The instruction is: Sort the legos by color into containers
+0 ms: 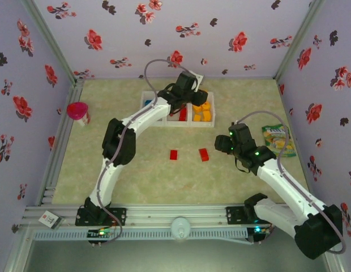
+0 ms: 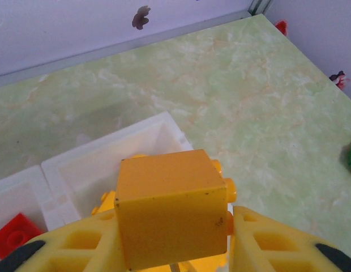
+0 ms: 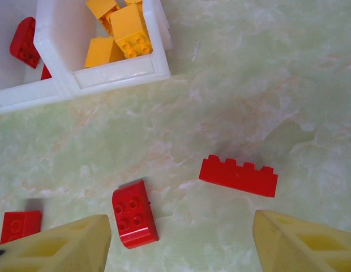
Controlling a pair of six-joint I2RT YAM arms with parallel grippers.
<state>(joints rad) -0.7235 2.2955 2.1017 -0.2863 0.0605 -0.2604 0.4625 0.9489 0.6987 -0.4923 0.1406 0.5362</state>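
Observation:
My left gripper (image 2: 172, 238) is shut on a yellow lego cube (image 2: 171, 207), its studs facing right. It hangs over the yellow compartment (image 2: 102, 164) of the white container row (image 1: 170, 121), where other yellow legos (image 1: 201, 112) lie. A red lego (image 2: 14, 235) sits in the neighbouring compartment. My right gripper (image 3: 181, 241) stands open above the table, nothing between its fingers. Below it lie a curved red lego (image 3: 135, 214), a long red lego (image 3: 238, 176) and a square red lego (image 3: 21, 225). In the top view my left gripper (image 1: 189, 95) is over the containers and my right gripper (image 1: 222, 143) is right of two red legos (image 1: 204, 154).
A pink cup (image 1: 77, 111) stands by the left wall. A green snack bag (image 1: 278, 137) lies by the right wall, behind the right arm. Flowered walls close in the table on three sides. Blue legos (image 1: 148, 102) fill the leftmost compartment.

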